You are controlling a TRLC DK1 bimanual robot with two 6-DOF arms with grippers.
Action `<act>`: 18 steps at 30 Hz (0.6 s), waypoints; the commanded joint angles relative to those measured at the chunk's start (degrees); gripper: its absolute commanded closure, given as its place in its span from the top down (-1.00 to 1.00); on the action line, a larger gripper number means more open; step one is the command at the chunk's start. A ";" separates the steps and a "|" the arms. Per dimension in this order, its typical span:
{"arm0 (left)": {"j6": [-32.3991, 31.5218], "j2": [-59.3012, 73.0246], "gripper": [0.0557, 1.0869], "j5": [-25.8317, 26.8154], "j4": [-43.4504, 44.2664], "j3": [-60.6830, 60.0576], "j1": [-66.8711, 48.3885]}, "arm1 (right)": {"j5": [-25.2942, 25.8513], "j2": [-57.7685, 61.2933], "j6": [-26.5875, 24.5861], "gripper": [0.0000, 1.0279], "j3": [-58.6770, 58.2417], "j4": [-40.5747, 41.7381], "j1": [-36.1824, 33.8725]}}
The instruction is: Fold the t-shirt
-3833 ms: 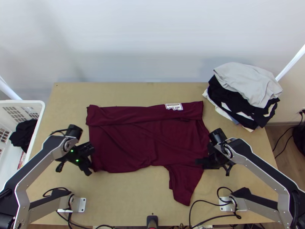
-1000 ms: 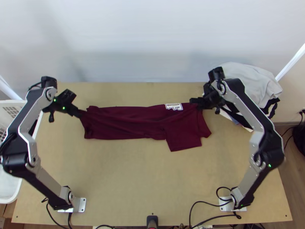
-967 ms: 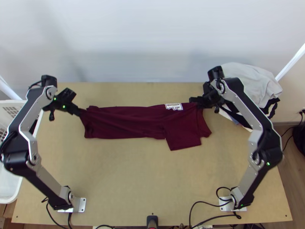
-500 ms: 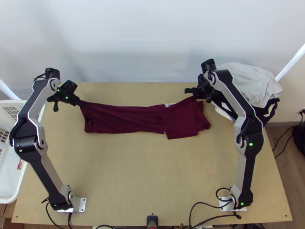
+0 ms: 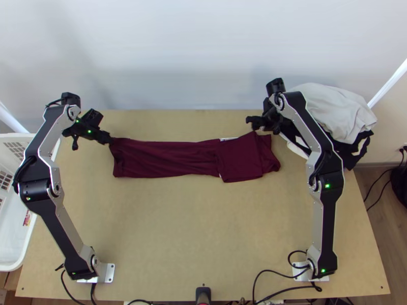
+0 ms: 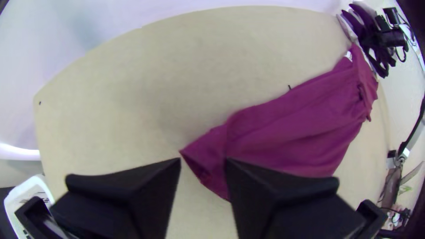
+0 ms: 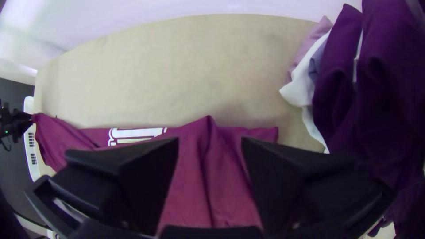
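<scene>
White print on maroon t-shirt

matt cloth t-shirt, smooth wooden table, plastic basket, metallic arm links, cloth pile

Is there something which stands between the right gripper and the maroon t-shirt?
Nothing visible stands between them. The right gripper is open at the far edge of the t-shirt, with a raised peak of cloth between its fingers. The clothes pile lies to the right, not in between.
</scene>
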 commanded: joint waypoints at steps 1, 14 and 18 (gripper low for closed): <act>-2.34 -3.48 0.83 4.26 -1.16 -2.02 -0.74 | 0.95 -2.74 1.02 0.92 1.12 -1.24 1.44; -3.92 -9.28 0.87 15.24 -2.39 -10.37 7.43 | -4.58 -24.62 9.19 0.93 -3.19 -1.33 6.63; -4.27 -9.28 0.87 17.09 -3.45 -15.73 9.36 | -12.67 -28.14 16.31 0.93 0.06 -1.33 5.92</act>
